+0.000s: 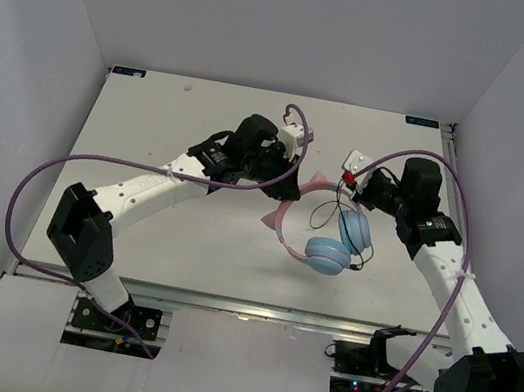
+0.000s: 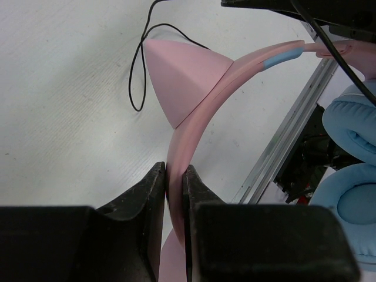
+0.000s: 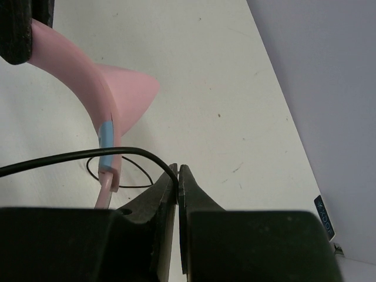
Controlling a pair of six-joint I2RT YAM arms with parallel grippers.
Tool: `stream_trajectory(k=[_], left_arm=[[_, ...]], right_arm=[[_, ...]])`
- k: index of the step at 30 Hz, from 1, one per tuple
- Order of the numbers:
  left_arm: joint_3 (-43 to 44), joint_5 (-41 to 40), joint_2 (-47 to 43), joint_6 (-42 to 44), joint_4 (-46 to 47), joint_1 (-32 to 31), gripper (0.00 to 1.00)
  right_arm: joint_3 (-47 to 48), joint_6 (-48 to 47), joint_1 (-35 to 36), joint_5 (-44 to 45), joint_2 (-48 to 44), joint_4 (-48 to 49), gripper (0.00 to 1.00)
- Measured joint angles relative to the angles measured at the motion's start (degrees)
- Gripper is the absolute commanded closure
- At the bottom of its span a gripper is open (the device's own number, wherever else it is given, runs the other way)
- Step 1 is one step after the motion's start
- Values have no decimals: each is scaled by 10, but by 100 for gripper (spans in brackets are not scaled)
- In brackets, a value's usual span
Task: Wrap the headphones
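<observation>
Clamping headphones' (image 1: 328,253) pink headband (image 2: 194,126) w/ L gripper (image 2: 174,176). Pinching thin blk cable (image 3: 59,158) w/ R gripper (image 3: 177,173), jaws nearly touching.

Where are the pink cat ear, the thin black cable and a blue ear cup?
pink cat ear (image 2: 179,79): left wrist view, its flat face.
thin black cable (image 3: 64,157): right wrist view, mid-arc.
blue ear cup (image 1: 328,254): top view, cushion centre.

A robotics lab's test cell: a white bench (image 1: 152,126) boxed in by plain white walls (image 1: 273,15). The left arm (image 1: 151,192) and right arm (image 1: 457,301) are bolted to an aluminium rail (image 1: 252,308) at its near edge, and thick purple cables (image 1: 86,160) loop from them.
</observation>
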Motion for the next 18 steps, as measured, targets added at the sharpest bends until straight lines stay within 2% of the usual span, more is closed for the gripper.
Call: stream_trajectory(k=[5,14,18], left_arm=[[-6,-19,-31,2,-2,0,100],[-20,-36,-78,0,2,0,100],[-36,-36,-86,-3,23,0,100]], right_arm=[[1,49,-11,-21,3,8,92],[6,135,-35,-122,27,11,92],[9,166,-40,-158,32,13,89]])
